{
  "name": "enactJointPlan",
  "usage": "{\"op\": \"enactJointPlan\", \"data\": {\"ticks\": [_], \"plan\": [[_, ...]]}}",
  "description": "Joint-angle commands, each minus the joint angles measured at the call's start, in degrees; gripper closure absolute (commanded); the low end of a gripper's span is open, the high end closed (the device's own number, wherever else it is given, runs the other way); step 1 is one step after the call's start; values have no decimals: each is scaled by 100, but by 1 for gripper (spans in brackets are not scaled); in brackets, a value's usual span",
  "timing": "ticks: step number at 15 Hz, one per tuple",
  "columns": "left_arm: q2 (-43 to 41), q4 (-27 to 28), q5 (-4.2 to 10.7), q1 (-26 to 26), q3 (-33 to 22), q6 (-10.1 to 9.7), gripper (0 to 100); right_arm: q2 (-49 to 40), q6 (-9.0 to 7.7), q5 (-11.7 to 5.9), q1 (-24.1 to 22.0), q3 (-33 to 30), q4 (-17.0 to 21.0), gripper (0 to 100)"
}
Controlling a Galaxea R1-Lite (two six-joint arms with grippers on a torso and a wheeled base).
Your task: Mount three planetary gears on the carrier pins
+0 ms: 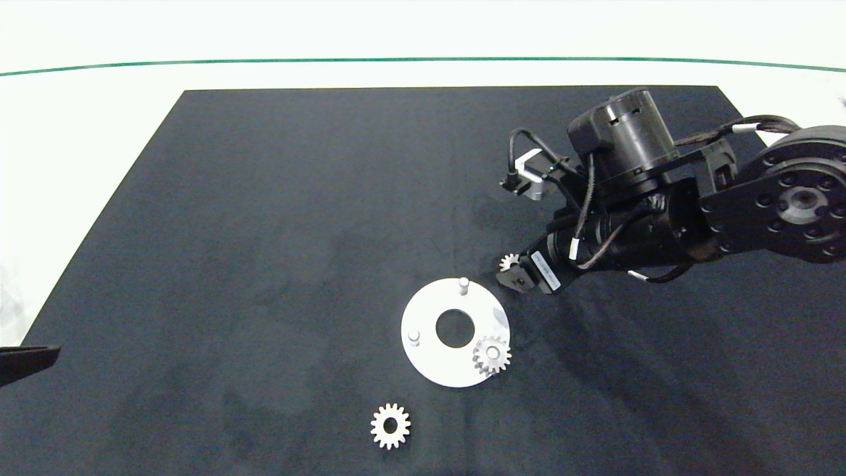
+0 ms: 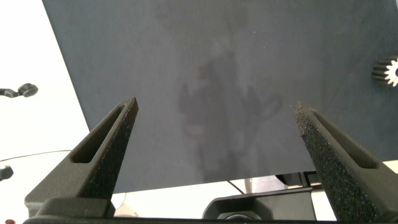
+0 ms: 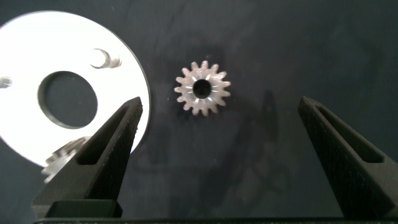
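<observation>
The white disc (image 1: 433, 363) lies on the black mat with two bare carrier pins (image 1: 463, 285) (image 1: 414, 336). One planetary gear (image 1: 491, 355) sits on the disc's third pin. A second gear (image 1: 390, 426) lies loose on the mat in front of the disc. A third gear (image 1: 508, 262) lies flat on the mat just right of the disc, and my right gripper (image 1: 514, 272) hovers over it. In the right wrist view this gear (image 3: 202, 91) lies between the open fingers of the right gripper (image 3: 221, 104), untouched, beside the disc (image 3: 37, 50). My left gripper (image 2: 216, 106) is open and holds nothing.
The left arm (image 1: 26, 363) rests at the mat's left edge. The black mat (image 1: 264, 231) covers a white table whose far side carries a green line (image 1: 423, 59). A gear (image 2: 388, 70) shows at the edge of the left wrist view.
</observation>
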Motion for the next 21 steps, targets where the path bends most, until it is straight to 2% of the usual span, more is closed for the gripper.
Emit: {"op": "enactJointPlan", "data": {"ticks": [1,9,13,21], "plan": [[4,28,6,0,8,4,0,319,67,4,-8,-4,3,0],[-23,28,6,0,8,4,0,653,93,39,-79,-189,-67,15],[-23,28,6,0,8,4,0,723,93,83,-96,-224,-331,22],[-58,28,6,0,16,66,0,723,93,83,-105,-136,-322,39]]}}
